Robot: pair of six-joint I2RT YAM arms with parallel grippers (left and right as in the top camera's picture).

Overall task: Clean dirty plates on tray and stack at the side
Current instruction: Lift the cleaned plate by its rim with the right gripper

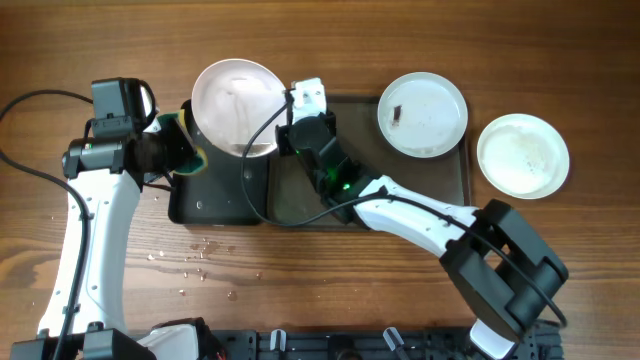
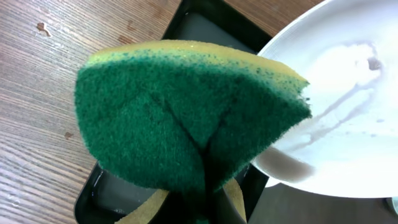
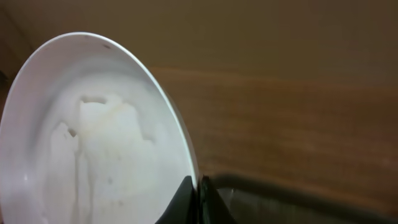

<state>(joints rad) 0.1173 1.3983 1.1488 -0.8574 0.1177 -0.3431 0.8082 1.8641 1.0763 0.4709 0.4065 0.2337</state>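
My right gripper (image 1: 277,140) is shut on the rim of a white plate (image 1: 236,105) and holds it tilted above the small black tray (image 1: 215,205); the plate is wet and streaked in the right wrist view (image 3: 99,143). My left gripper (image 1: 185,150) is shut on a green-and-yellow sponge (image 2: 186,118), right at the plate's left edge (image 2: 348,106). A second plate (image 1: 423,113) with a small dark smudge lies on the large dark tray (image 1: 400,200). A third plate (image 1: 522,154) sits on the table right of that tray.
Water drops (image 1: 195,255) speckle the wooden table in front of the black tray. The right arm (image 1: 430,215) stretches across the large tray. A cable (image 1: 30,160) loops at the left.
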